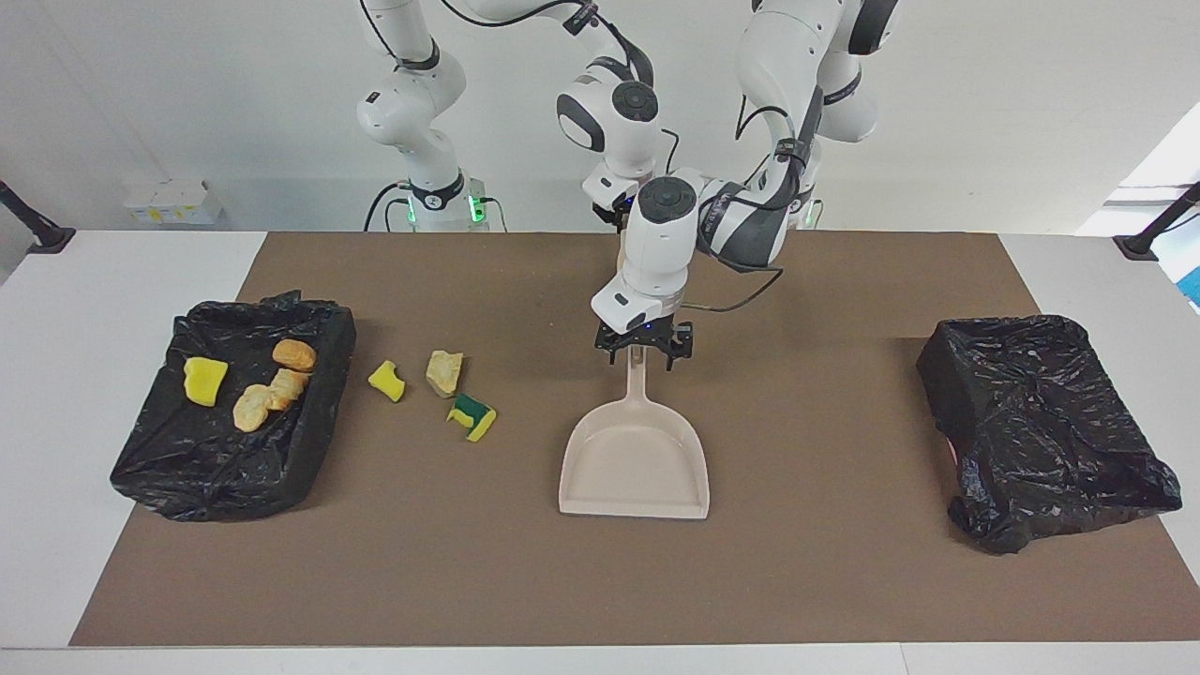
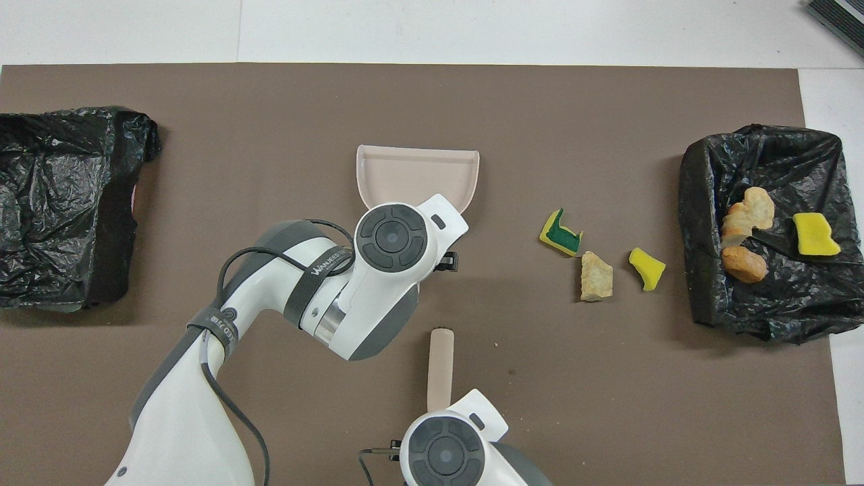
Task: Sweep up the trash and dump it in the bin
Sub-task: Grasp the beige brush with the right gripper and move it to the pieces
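The beige dustpan [image 1: 635, 466] lies flat mid-table, its handle pointing toward the robots. My left gripper [image 1: 645, 354] is open, low over the handle's end, with a finger on either side of it. My right gripper [image 1: 616, 208] is shut on the beige brush [image 2: 440, 368] and holds it over the mat near the robots; my left arm hides the brush in the facing view. Three trash scraps lie on the mat: a yellow-green sponge [image 1: 472, 417], a tan foam chunk [image 1: 443, 372] and a yellow sponge [image 1: 386, 381]. Several more scraps [image 1: 258, 401] lie in the black-bagged bin [image 1: 234, 469].
The bin with scraps stands at the right arm's end of the table. A second black-bagged bin [image 1: 1041, 422] stands at the left arm's end. A brown mat [image 1: 600, 581] covers the table.
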